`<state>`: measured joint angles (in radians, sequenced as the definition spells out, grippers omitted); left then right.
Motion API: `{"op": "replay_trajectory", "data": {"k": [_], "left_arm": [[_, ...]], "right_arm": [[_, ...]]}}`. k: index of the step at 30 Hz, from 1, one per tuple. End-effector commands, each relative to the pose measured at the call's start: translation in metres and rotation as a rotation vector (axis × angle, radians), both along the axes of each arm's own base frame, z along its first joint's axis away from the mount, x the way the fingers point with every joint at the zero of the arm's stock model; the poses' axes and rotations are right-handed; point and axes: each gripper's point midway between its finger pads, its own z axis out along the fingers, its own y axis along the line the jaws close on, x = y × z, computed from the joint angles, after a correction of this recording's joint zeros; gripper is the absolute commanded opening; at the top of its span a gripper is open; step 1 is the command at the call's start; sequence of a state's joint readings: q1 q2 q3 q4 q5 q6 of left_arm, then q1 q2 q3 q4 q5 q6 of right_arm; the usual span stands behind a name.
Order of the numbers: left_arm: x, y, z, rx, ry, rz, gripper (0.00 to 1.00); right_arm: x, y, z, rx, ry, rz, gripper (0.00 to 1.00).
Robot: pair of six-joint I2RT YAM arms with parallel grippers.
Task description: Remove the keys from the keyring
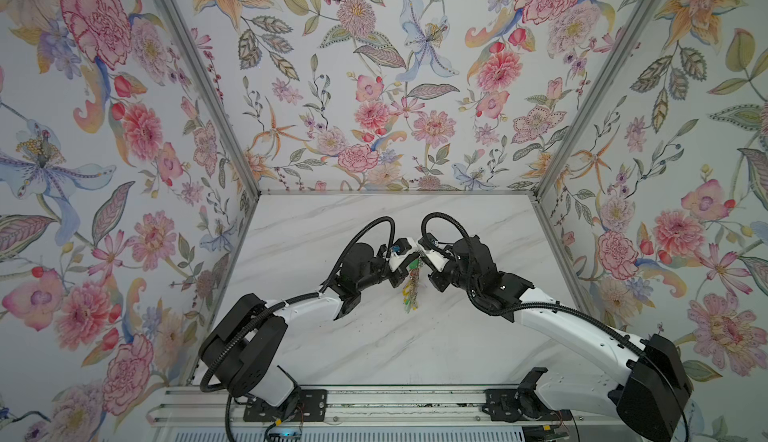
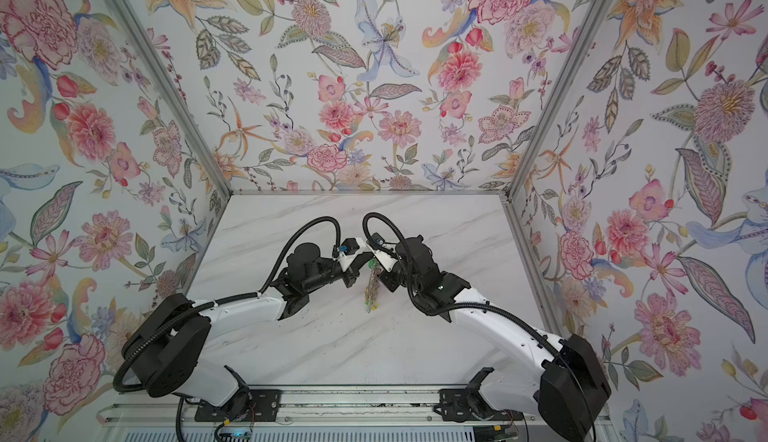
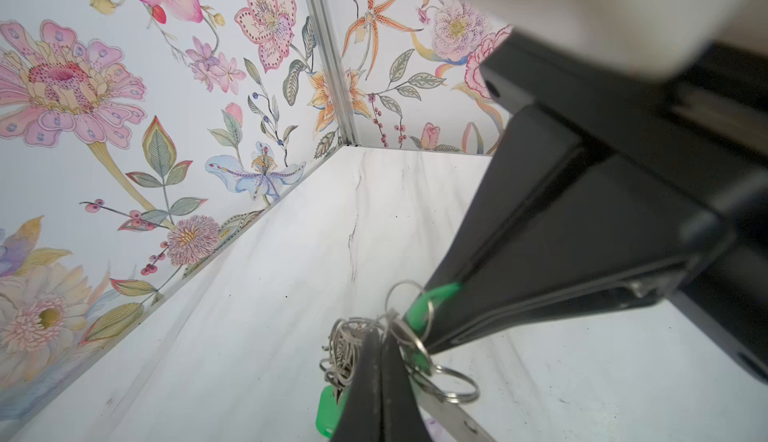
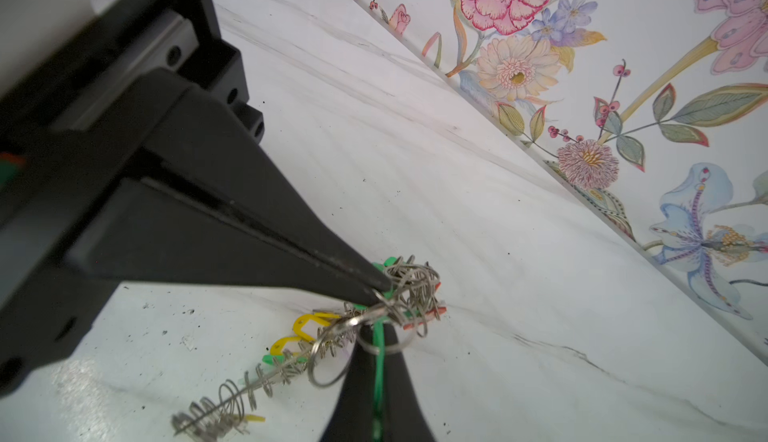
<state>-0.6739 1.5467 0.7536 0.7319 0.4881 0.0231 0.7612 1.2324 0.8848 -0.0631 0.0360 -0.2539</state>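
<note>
You're pinching the wire rings w/ the left gripper point(image 3: 451, 294), jaws fully closed on them. Your right gripper point(image 4: 384, 290) is clamping tight on a green tag just beside them, tips almost meeting. The keys point(image 1: 411, 288) are dangling btwn both claws at mid-table, w/ green, yellow & red tags showing. The keyring point(image 3: 455, 419) is peeking out as a flat grey strip beside the left gripper. Can't tell if the bunch's low end is touching the table point(image 1: 374, 336).
</note>
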Motion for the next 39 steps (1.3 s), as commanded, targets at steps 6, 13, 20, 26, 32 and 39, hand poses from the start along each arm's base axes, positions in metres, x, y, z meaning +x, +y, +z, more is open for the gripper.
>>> {"op": "replay_trajectory", "data": {"k": [6,13,20,26,32,39], "left_arm": [[0.066,0.067,-0.041,0.023,0.187,0.337,0.00],[0.074,0.077,-0.037,-0.003,0.195,0.383,0.00],[0.077,0.083,-0.032,-0.019,0.191,0.411,0.00],[0.079,0.089,-0.030,-0.023,0.187,0.435,0.00],[0.081,0.095,-0.035,-0.017,0.195,0.454,0.00],[0.083,0.094,-0.030,-0.026,0.186,0.449,0.00]], "right_arm": [[-0.029,0.016,0.039,0.105,-0.096,0.101,0.00],[-0.031,0.011,0.029,0.105,-0.073,0.075,0.00],[-0.033,0.002,0.021,0.102,-0.059,0.042,0.00],[-0.032,-0.001,0.019,0.094,-0.057,0.027,0.00],[-0.029,-0.003,0.017,0.082,-0.059,0.014,0.00],[-0.027,-0.004,0.017,0.078,-0.065,0.002,0.00]]}}
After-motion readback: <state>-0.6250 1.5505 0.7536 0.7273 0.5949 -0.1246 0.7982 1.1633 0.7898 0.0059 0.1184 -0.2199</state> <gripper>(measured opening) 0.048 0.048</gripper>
